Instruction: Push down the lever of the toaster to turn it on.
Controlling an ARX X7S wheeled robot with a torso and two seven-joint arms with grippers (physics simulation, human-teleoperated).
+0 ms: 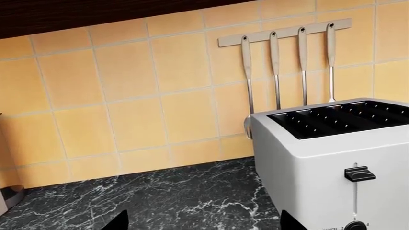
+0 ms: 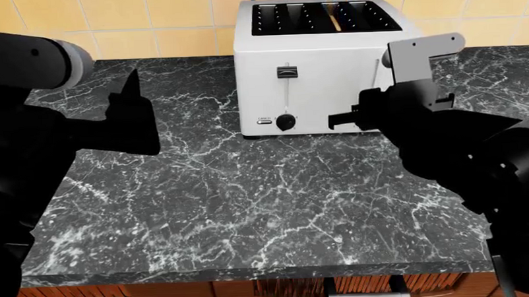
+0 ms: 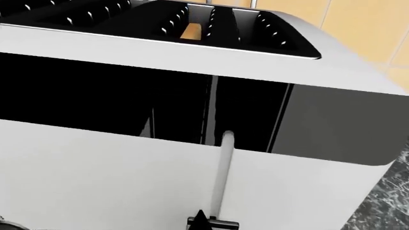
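Broadly, the black marble countertop (image 2: 249, 208) carries only one thing that matters, the toaster (image 2: 332, 67), which stands at the middle of the back edge, against the tiled wall.

The left gripper (image 1: 204, 226) hangs well clear, off the toaster's left side near the counter's left edge. Its fingertips are spread wide and hold nothing. The right gripper (image 2: 341, 119) is up against the toaster's front face on the right half, low down, about level with the round knob (image 2: 286, 122). I cannot tell how its jaws stand, since only one dark point of it shows in the right wrist view.

The left-hand tab (image 2: 287, 72) sits high in its slot, untouched. The lever (image 3: 214, 223) is hidden by the right gripper in the head view. The right wrist view shows it with a long run of bare slot above it and the gripper's tip at its upper edge, touching or very nearly so. By that, the lever looks already most of the way down.

The step in hand is the last part of the press. It should go straight down along the slot, with the tip centred on the tab's top, until the tab latches at the bottom. Sideways drift could slide the tip off the narrow tab. Pushing inward could shove the toaster toward the wall.
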